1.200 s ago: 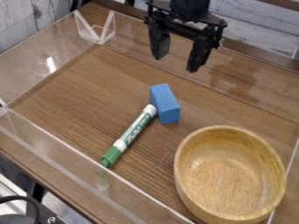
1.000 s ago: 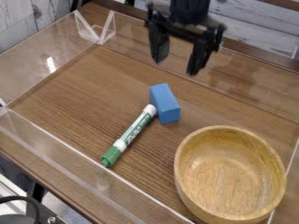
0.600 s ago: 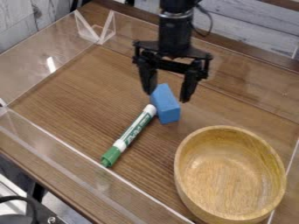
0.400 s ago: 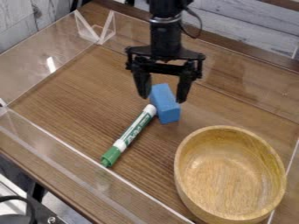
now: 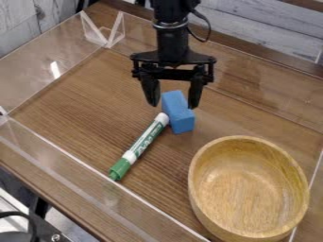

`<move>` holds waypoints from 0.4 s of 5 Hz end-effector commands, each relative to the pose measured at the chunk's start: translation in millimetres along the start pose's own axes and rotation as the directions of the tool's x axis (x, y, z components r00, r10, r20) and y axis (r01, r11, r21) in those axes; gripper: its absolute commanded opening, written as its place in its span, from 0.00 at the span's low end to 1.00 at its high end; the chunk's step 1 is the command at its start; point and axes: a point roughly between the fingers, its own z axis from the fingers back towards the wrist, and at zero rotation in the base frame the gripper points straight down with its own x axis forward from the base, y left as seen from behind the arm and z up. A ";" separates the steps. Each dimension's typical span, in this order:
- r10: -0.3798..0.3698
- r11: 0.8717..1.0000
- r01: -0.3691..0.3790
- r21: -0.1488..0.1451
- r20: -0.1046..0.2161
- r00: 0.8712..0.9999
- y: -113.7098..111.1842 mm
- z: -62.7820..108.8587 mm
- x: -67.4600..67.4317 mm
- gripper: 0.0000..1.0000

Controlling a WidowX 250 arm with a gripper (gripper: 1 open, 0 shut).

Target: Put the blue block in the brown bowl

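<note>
The blue block (image 5: 179,113) lies on the wooden table near the middle, its long side running away from the camera. My gripper (image 5: 172,97) hangs straight above its far end, open, with one black finger (image 5: 147,94) on the left of the block and the other on the right. Nothing is held. The brown bowl (image 5: 248,186) sits empty at the front right, well apart from the block.
A green-and-white marker pen (image 5: 139,146) lies diagonally just left of the block, its tip close to the block's near corner. Clear plastic walls (image 5: 57,170) fence the table on all sides, with a clear stand (image 5: 104,32) at the back left.
The gripper has come down and forward from the back of the table to just over the block, staying open. Block, marker and bowl have not moved.
</note>
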 end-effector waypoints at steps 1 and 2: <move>0.008 1.000 -0.008 -0.013 0.069 0.998 -2.1 9.5 7.1 1.00; 0.014 1.000 -0.014 -0.010 0.084 0.996 -3.9 4.6 8.8 1.00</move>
